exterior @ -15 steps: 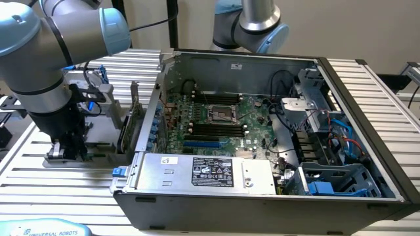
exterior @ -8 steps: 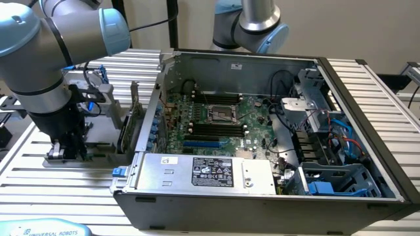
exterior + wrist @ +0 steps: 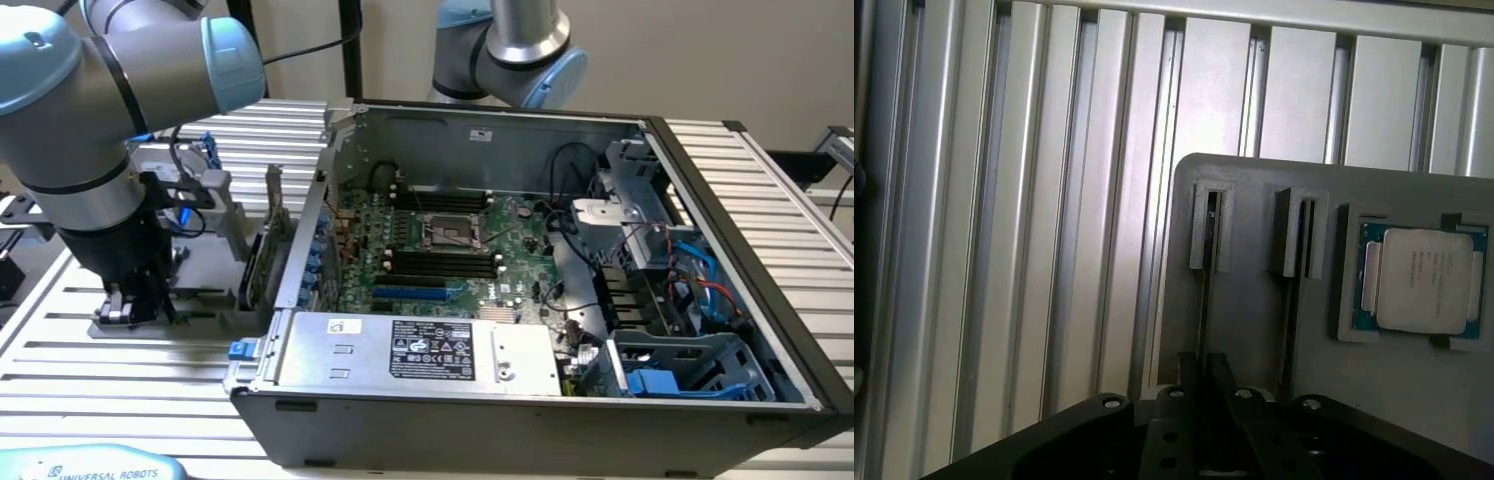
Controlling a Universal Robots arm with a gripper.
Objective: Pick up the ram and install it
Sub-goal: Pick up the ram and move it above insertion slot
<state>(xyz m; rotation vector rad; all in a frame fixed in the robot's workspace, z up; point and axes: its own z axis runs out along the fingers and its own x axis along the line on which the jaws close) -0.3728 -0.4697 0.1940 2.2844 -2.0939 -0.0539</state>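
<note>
I see the case (image 3: 534, 405) open on top, so the memory slots (image 3: 441, 262) are clear from above. Its side wall (image 3: 320, 190) and the upright card (image 3: 263, 262) stand between the holder plate (image 3: 1254, 320) and the board. The drive cage (image 3: 634, 165) crowds the exterior view's right.

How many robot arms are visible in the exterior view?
2. One arm reaches down to the fixture at the exterior view's left of the case; a second arm stands behind the case.
</note>
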